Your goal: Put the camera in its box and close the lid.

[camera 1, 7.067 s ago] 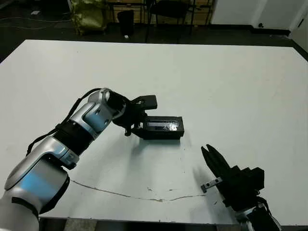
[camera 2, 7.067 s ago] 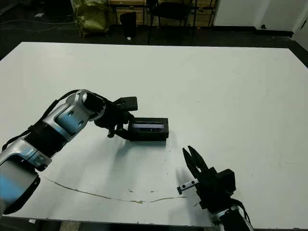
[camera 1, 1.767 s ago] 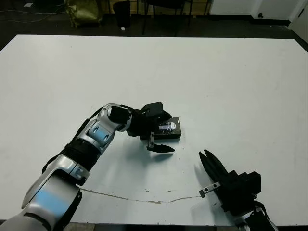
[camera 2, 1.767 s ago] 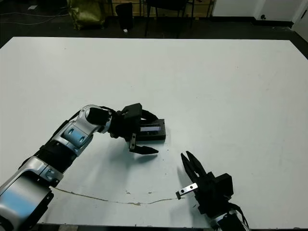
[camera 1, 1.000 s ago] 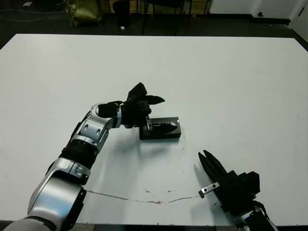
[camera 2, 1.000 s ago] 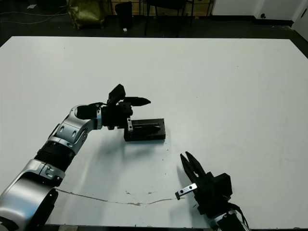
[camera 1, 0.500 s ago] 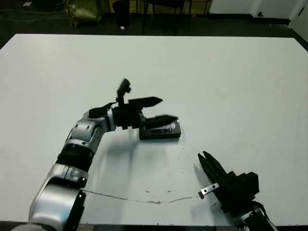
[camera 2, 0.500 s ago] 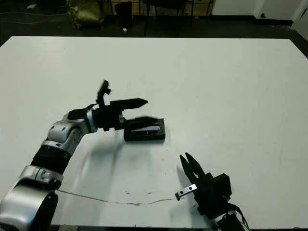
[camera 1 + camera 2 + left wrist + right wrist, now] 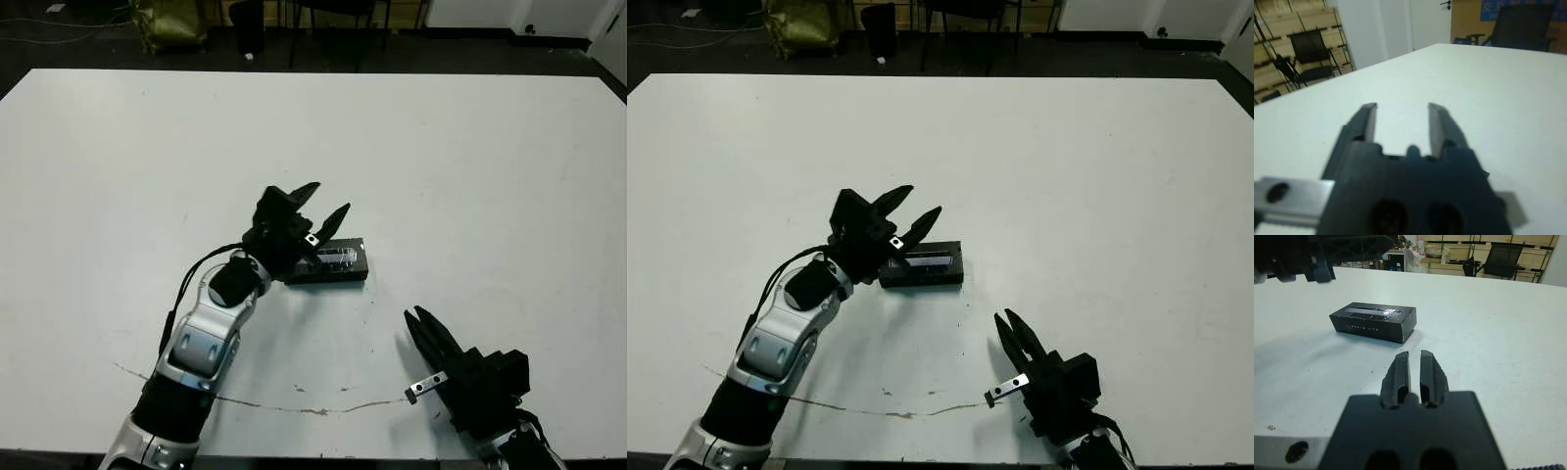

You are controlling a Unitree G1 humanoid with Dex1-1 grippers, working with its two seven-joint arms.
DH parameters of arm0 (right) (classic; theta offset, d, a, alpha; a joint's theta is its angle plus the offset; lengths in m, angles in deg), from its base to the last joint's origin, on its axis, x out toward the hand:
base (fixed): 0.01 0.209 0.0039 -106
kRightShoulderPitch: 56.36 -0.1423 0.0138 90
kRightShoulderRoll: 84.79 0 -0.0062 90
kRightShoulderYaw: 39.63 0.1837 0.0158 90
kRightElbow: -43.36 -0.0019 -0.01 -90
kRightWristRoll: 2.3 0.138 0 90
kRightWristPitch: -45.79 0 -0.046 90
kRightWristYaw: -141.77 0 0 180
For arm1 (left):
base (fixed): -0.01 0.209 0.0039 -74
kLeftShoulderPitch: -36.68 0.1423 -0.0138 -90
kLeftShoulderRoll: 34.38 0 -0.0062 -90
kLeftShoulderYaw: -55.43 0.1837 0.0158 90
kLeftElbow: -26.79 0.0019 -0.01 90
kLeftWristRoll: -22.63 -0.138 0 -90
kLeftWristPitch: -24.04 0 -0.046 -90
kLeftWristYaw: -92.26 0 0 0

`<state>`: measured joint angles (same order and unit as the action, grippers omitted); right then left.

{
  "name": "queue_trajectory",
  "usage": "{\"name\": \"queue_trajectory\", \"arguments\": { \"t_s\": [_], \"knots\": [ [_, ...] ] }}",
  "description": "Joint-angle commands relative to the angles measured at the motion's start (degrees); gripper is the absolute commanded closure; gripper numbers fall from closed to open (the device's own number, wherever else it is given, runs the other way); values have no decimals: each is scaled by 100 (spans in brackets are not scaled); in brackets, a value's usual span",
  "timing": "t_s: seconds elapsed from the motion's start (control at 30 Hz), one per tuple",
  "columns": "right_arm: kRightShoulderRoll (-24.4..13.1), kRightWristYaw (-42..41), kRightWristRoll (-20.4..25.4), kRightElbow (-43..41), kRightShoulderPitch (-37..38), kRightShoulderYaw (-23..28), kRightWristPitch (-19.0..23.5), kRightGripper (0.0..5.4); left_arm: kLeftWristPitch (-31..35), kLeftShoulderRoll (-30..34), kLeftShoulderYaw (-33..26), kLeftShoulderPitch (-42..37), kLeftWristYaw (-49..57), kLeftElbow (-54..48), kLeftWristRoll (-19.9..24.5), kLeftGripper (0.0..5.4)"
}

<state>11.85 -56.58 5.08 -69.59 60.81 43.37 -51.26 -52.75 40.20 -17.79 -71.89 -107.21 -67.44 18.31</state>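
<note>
The lid point(image 9: 328, 260) sits on the box, the two making one closed black block near the middle of the white table point(image 9: 470, 166), a little to the left and toward the near side, with its glossy grey strip running along the top. The camera cannot be seen in any view. From the head views the block reads only as a dark slab with a pale streak; the right wrist view shows it from the side point(image 9: 1373, 321), and there a line of small pale lettering runs along the near face, though it is too small for me to read. The same view catches the left arm as a dark blurred mass at the far left. The left gripper point(image 9: 319, 204) is raised above the left end of the block, clear of it, its two black fingers spread apart and pointing up and to the right; the left wrist view shows the gap between them plainly point(image 9: 1400, 122) with only bare table beyond, and none of the block. The right gripper point(image 9: 1011, 331) rests at the near right, well apart from the block, its fingers close together with only a narrow slit between them and nothing held. A thin brownish crack line point(image 9: 294, 403) crosses the table's near edge.
</note>
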Motion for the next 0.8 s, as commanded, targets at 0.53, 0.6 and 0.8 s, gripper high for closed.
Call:
{"name": "queue_trajectory", "arguments": {
  "t_s": [0.53, 0.6, 0.8],
  "knots": [
    [-65, 11, -74, 139, 246, -7, -117, 540, 1019, -370, 446, 244, 582, 1226, -325, 538],
    [-76, -15, -46, 136, 247, -11, -119, 540, 1065, -346, 459, 330, 607, 1357, -330, 538],
    [-70, 12, -41, 71, 276, -39, -14, 540, 1151, -242, 414, 660, 598, 1592, -278, 538]
  ]
}}
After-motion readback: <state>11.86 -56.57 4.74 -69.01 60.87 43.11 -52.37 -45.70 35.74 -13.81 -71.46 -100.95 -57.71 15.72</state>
